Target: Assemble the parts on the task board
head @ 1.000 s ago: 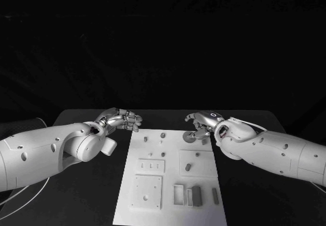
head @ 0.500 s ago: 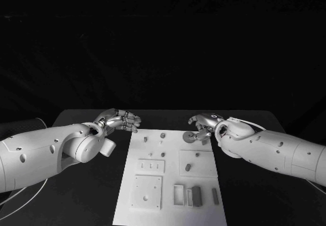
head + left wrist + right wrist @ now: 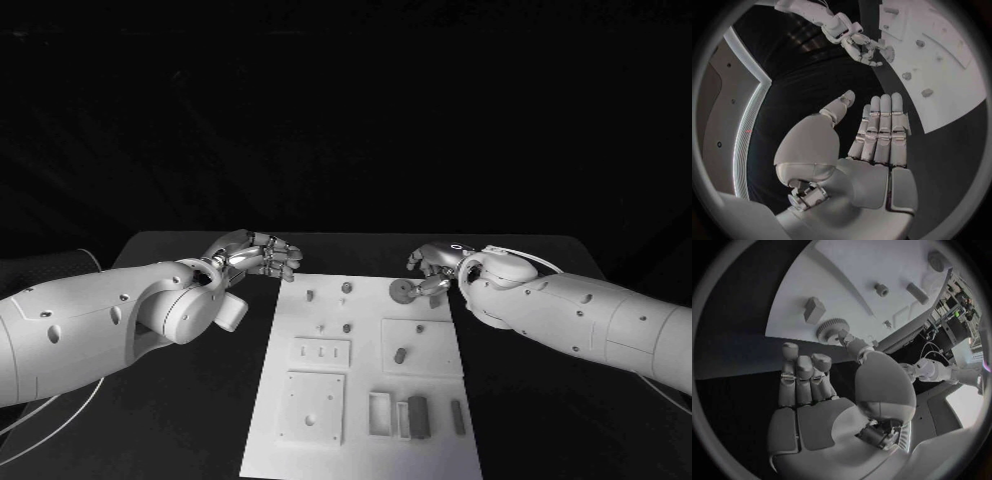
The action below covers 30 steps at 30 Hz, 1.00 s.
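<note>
A small toothed gear [image 3: 405, 290] lies at the far right corner of the task board [image 3: 361, 420], with the right hand [image 3: 437, 265] touching its rim, fingers part-curled; whether it has a real hold I cannot tell. The left hand [image 3: 260, 254] hovers off the board's far left corner, fingers straight, holding nothing. The gear's pick-up seems in hand; next comes a firm pinch before lifting it toward its seat.

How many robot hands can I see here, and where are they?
2. The left hand hovers open beside the task board's far left corner; the right hand is at the gear near its far right edge.

Matt white task board [image 3: 361, 400], glossy metallic left hand [image 3: 260, 255]
</note>
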Each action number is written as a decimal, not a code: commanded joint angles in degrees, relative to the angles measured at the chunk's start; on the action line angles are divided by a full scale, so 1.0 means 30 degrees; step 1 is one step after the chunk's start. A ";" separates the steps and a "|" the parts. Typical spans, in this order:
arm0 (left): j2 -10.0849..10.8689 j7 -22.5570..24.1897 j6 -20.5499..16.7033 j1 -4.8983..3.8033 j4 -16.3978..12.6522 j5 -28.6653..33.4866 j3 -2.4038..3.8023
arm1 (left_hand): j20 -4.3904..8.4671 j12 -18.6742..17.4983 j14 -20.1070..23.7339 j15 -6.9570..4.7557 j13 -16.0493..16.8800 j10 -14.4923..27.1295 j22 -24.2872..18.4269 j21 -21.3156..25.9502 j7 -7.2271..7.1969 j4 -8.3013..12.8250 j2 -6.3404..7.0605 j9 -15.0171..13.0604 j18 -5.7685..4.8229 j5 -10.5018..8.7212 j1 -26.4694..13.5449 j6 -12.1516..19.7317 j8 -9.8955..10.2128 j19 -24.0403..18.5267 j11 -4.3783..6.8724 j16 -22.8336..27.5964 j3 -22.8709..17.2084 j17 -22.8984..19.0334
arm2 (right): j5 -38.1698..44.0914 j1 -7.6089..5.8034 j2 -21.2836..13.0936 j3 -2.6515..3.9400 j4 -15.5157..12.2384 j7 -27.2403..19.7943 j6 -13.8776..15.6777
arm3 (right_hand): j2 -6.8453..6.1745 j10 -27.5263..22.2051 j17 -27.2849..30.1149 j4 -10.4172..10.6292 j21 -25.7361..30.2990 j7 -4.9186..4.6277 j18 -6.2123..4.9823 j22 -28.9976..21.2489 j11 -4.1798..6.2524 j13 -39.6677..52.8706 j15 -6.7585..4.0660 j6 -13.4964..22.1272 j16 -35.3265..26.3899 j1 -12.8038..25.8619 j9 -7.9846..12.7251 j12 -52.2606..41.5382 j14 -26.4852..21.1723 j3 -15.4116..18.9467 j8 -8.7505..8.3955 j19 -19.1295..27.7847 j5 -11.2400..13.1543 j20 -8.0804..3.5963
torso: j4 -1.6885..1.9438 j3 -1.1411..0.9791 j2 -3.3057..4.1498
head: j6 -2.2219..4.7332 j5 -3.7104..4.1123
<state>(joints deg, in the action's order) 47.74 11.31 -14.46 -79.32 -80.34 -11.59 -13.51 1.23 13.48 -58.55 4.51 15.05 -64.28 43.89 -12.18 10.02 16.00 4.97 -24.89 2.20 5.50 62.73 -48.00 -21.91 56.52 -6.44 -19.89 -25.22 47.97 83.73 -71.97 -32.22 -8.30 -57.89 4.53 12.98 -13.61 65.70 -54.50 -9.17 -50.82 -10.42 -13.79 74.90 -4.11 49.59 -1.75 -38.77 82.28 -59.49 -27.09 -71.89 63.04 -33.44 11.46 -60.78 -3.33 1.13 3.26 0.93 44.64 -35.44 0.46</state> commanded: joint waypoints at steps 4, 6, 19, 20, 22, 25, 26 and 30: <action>-0.0081 0.0104 0.0201 -0.0010 0.0022 -0.0053 0.0013 | -0.0009 0.0103 -0.0155 0.0001 0.0046 0.0178 0.0026 0.0124 0.0019 0.0065 0.0054 -0.0016 0.0250 -0.0053 -0.0256 0.0146 0.0111 0.0148 -0.0028 0.0141 0.0116 0.0032 | -0.0433 0.0008 0.0270 0.0006 0.0345 -0.0645 -0.0979 | 0.0332 0.0011 -0.0020 -0.0163 -0.0140 0.0066 -0.0405 0.0427 0.0149 -0.0031 -0.0227 -0.0207 0.0191 -0.0015 -0.0067 -0.0159 -0.0028 0.0242 0.0172 0.0183 -0.0051 -0.0002 | 0.0013 0.0033 -0.0007 | -0.0037 -0.0015; -0.0089 0.0090 0.0200 -0.0010 0.0044 -0.0055 0.0013 | -0.0010 0.0105 -0.0150 0.0003 0.0051 0.0180 0.0026 0.0129 0.0025 0.0067 0.0053 -0.0016 0.0249 -0.0052 -0.0260 0.0151 0.0115 0.0144 -0.0028 0.0151 0.0115 0.0036 | -0.0512 0.0008 0.0392 0.0006 0.0422 -0.0690 -0.1041 | 0.0377 0.0013 -0.0018 -0.0209 -0.0160 0.0085 -0.0405 0.0425 0.0167 -0.0035 -0.0244 -0.0234 0.0217 0.0019 -0.0079 -0.0181 -0.0035 0.0299 0.0202 0.0192 -0.0048 -0.0001 | 0.0025 0.0045 -0.0008 | -0.0058 -0.0020; -0.0092 0.0079 0.0126 -0.0014 0.0059 -0.0055 0.0017 | -0.0012 0.0116 -0.0154 0.0008 0.0094 0.0209 0.0031 0.0155 0.0060 0.0091 0.0063 -0.0002 0.0252 -0.0045 -0.0263 0.0271 0.0191 0.0140 -0.0032 0.0210 0.0095 0.0089 | -0.0651 0.0051 0.0737 0.0006 0.0686 -0.0892 -0.1511 | 0.0553 -0.0001 0.0006 -0.0314 -0.0211 0.0123 -0.0405 0.0412 0.0204 -0.0064 -0.0283 -0.0276 0.0287 0.0228 -0.0096 -0.0234 -0.0083 0.0494 0.0271 0.0242 -0.0035 0.0008 | -0.0032 0.0023 -0.0002 | -0.0186 -0.0180; -0.0094 0.0077 0.0128 -0.0014 0.0057 -0.0055 0.0017 | -0.0012 0.0116 -0.0154 0.0008 0.0095 0.0210 0.0031 0.0155 0.0060 0.0091 0.0064 -0.0002 0.0252 -0.0045 -0.0262 0.0272 0.0192 0.0141 -0.0032 0.0211 0.0094 0.0090 | -0.0651 0.0063 0.0760 0.0006 0.0753 -0.0892 -0.1508 | 0.0573 -0.0003 0.0008 -0.0320 -0.0214 0.0121 -0.0405 0.0412 0.0203 -0.0067 -0.0283 -0.0282 0.0291 0.0241 -0.0097 -0.0236 -0.0086 0.0504 0.0277 0.0245 -0.0035 0.0008 | -0.0035 0.0018 0.0000 | -0.0189 -0.0183; -0.0103 0.0077 0.0128 -0.0014 0.0055 -0.0055 0.0017 | -0.0013 0.0117 -0.0155 0.0008 0.0097 0.0211 0.0032 0.0156 0.0062 0.0091 0.0063 -0.0002 0.0252 -0.0045 -0.0263 0.0275 0.0194 0.0142 -0.0032 0.0214 0.0093 0.0093 | -0.0651 0.0087 0.0814 0.0006 0.0911 -0.0908 -0.1522 | 0.0631 -0.0006 0.0014 -0.0341 -0.0221 0.0119 -0.0405 0.0409 0.0202 -0.0073 -0.0283 -0.0297 0.0302 0.0269 -0.0100 -0.0244 -0.0095 0.0528 0.0293 0.0255 -0.0036 0.0007 | -0.0034 0.0015 0.0007 | -0.0199 -0.0165; -0.0114 0.0051 0.0121 -0.0014 0.0063 -0.0055 0.0017 | -0.0013 0.0118 -0.0156 0.0008 0.0101 0.0212 0.0033 0.0157 0.0065 0.0091 0.0063 -0.0003 0.0252 -0.0046 -0.0264 0.0279 0.0197 0.0143 -0.0032 0.0219 0.0092 0.0098 | -0.0651 0.0098 0.0872 0.0006 0.1074 -0.0969 -0.1608 | 0.0716 -0.0013 0.0023 -0.0361 -0.0233 0.0114 -0.0405 0.0406 0.0197 -0.0083 -0.0279 -0.0316 0.0320 0.0327 -0.0103 -0.0254 -0.0104 0.0569 0.0312 0.0265 -0.0041 0.0008 | -0.0035 0.0007 0.0007 | -0.0235 -0.0159; -0.0116 0.0040 0.0128 -0.0014 0.0063 -0.0055 0.0017 | -0.0013 0.0119 -0.0156 0.0008 0.0103 0.0213 0.0033 0.0157 0.0067 0.0091 0.0062 -0.0003 0.0252 -0.0046 -0.0265 0.0280 0.0198 0.0144 -0.0032 0.0221 0.0091 0.0099 | -0.0651 0.0098 0.0881 0.0006 0.1103 -0.1007 -0.1678 | 0.0743 -0.0013 0.0026 -0.0369 -0.0238 0.0114 -0.0405 0.0405 0.0196 -0.0086 -0.0277 -0.0332 0.0328 0.0351 -0.0105 -0.0261 -0.0107 0.0586 0.0325 0.0268 -0.0042 0.0008 | -0.0033 0.0005 0.0013 | -0.0239 -0.0160; -0.0142 -0.0002 0.0176 -0.0014 0.0077 -0.0055 0.0017 | -0.0015 0.0118 -0.0162 0.0009 0.0111 0.0227 0.0036 0.0162 0.0088 0.0086 0.0070 -0.0002 0.0251 -0.0048 -0.0279 0.0301 0.0211 0.0146 -0.0036 0.0233 0.0093 0.0113 | -0.0653 0.0100 0.0925 0.0006 0.1156 -0.1066 -0.1839 | 0.0787 -0.0016 0.0033 -0.0407 -0.0247 0.0119 -0.0405 0.0405 0.0200 -0.0091 -0.0279 -0.0350 0.0341 0.0375 -0.0107 -0.0272 -0.0113 0.0618 0.0341 0.0275 -0.0038 0.0005 | -0.0042 0.0005 0.0017 | -0.0238 -0.0257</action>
<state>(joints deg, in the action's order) 47.50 11.14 -14.49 -79.34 -80.05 -11.61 -13.50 1.23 13.48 -58.55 4.51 15.30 -64.08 43.93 -11.95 10.27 16.16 5.21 -24.87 2.13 5.50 62.49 -47.44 -21.59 56.52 -6.65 -19.30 -25.06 48.26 81.76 -71.70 -29.57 -8.28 -54.46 2.26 9.17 -11.84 65.54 -54.49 -10.44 -51.25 -10.07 -13.83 74.90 -3.87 49.40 -2.32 -39.31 83.09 -58.36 -27.34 -72.34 62.81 -31.85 12.21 -60.17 -3.33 1.16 3.15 0.97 44.64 -36.13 -0.14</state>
